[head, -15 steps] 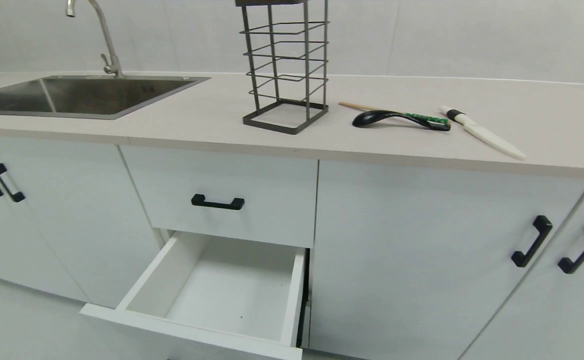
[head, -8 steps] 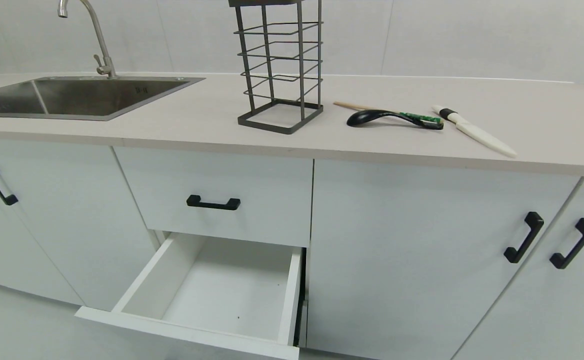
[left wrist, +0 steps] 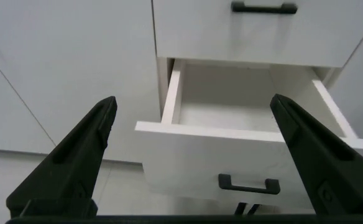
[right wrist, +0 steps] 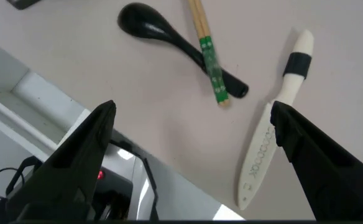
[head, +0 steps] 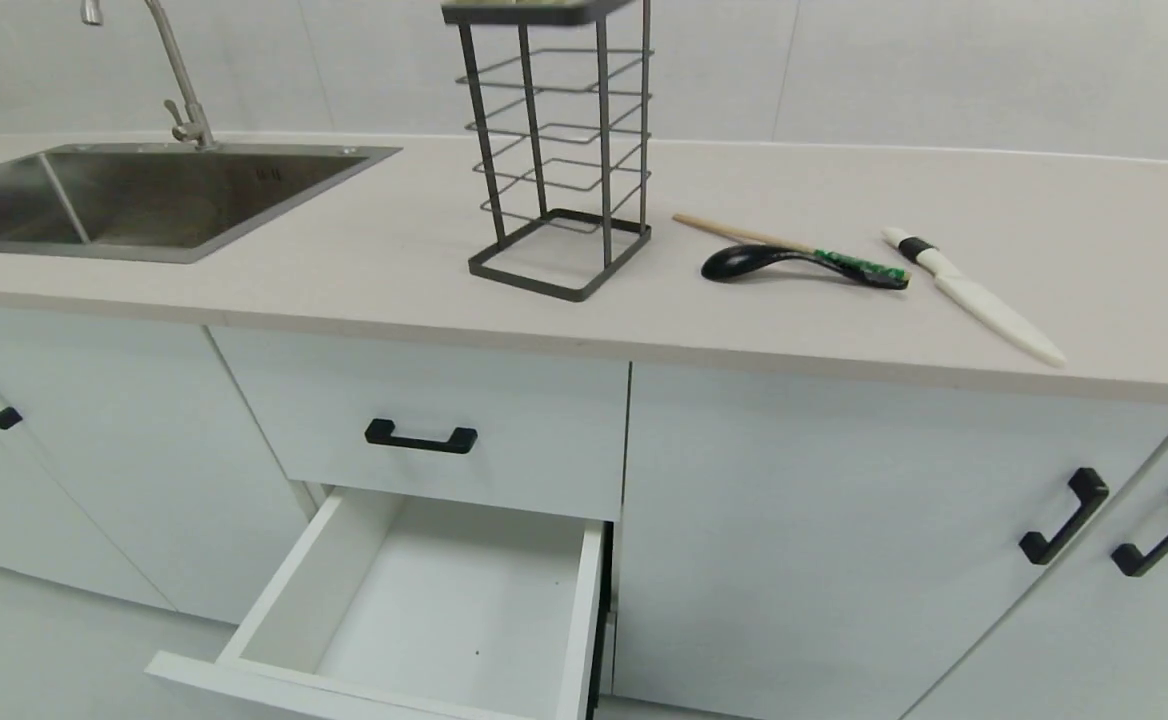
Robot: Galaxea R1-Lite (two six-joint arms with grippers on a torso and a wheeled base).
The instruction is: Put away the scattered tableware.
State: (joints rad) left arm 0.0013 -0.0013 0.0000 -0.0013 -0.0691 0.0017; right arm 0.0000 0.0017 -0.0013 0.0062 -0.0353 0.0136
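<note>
Scanning from the left, I see one sink [head: 144,190] set in the counter [head: 344,270]. Below it, one drawer [head: 424,610] is pulled open, with my left gripper [left wrist: 194,155] facing it, fingers spread wide. One wire rack [head: 559,150] stands upright. To its right lie one black spoon [head: 754,262] crossed by one pair of chopsticks [head: 744,235], then one white knife [head: 984,305], its print too small to read. My right gripper [right wrist: 194,155] hangs above them, fingers apart.

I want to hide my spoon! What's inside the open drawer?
Nothing lies in the open drawer, just its bare white floor. Its back part is hidden beneath the closed drawer above.
</note>
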